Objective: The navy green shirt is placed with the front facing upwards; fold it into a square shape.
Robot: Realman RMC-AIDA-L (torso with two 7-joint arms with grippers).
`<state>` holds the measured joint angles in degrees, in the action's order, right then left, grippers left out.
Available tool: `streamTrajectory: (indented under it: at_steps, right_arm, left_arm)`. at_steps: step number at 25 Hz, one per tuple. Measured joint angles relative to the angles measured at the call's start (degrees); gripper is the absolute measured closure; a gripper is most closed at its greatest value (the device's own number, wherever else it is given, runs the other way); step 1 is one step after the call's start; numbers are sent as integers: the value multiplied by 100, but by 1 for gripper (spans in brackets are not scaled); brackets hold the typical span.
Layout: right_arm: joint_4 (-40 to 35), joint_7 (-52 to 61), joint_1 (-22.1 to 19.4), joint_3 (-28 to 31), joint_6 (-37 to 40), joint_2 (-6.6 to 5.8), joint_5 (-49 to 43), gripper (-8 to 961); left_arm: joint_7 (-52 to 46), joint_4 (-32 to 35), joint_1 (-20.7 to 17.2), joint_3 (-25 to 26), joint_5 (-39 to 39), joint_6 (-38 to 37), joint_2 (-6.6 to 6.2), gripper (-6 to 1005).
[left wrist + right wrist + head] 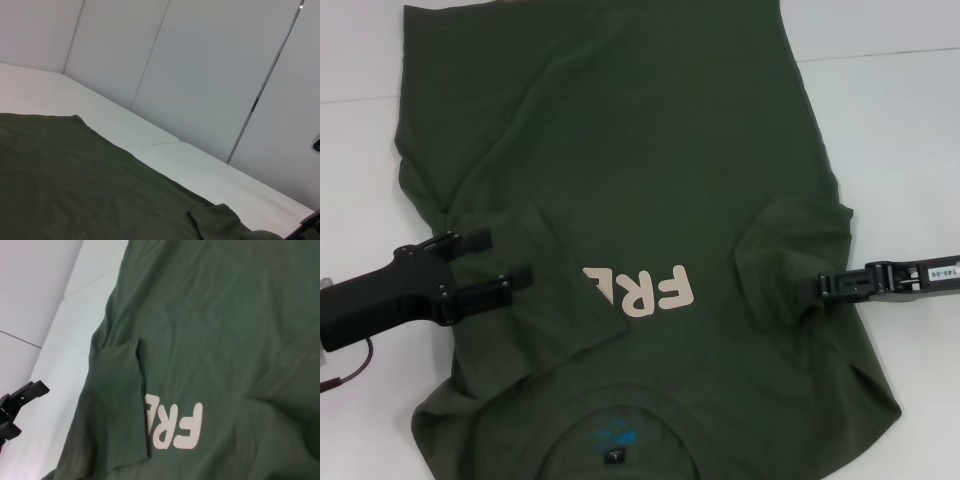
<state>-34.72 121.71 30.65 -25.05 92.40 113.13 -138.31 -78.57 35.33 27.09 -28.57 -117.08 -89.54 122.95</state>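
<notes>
The navy green shirt (640,150) lies flat on the white table, front up, with its collar (615,438) nearest me. Both sleeves are folded inward. The left sleeve flap (535,300) covers part of the pale "FRE" letters (640,288). My left gripper (512,257) is open and empty, its fingers spread just above that flap's outer edge. My right gripper (804,287) sits at the edge of the folded right sleeve (790,245). The shirt also shows in the left wrist view (75,190) and the right wrist view (210,315), where the left gripper (19,407) appears open.
The white table (900,130) extends beyond the shirt on both sides, with a seam across it. A thin red cable (350,370) hangs under the left arm. Pale wall panels (200,75) stand behind the table's far edge.
</notes>
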Motion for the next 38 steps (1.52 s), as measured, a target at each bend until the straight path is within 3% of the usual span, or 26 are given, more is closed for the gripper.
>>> streamTrajectory:
  at_steps: [7, 16, 27, 38]
  right_arm:
    - [-4, -54, 29, 4, 105, 24, 21, 241]
    - [-81, -225, -328, 220, 347, -146, 660, 241]
    - [-124, -378, -352, 350, 188, -191, 950, 241]
    - [-157, -389, -8, 81, -324, 1, 910, 240]
  left_arm:
    - [0, 0, 24, 0, -9, -2, -8, 78]
    - [2, 0, 25, 0, -9, -6, -8, 78]
    - [-31, 0, 11, -74, -16, -62, -8, 78]
    - [-22, 5, -38, -147, -17, -64, -10, 79]
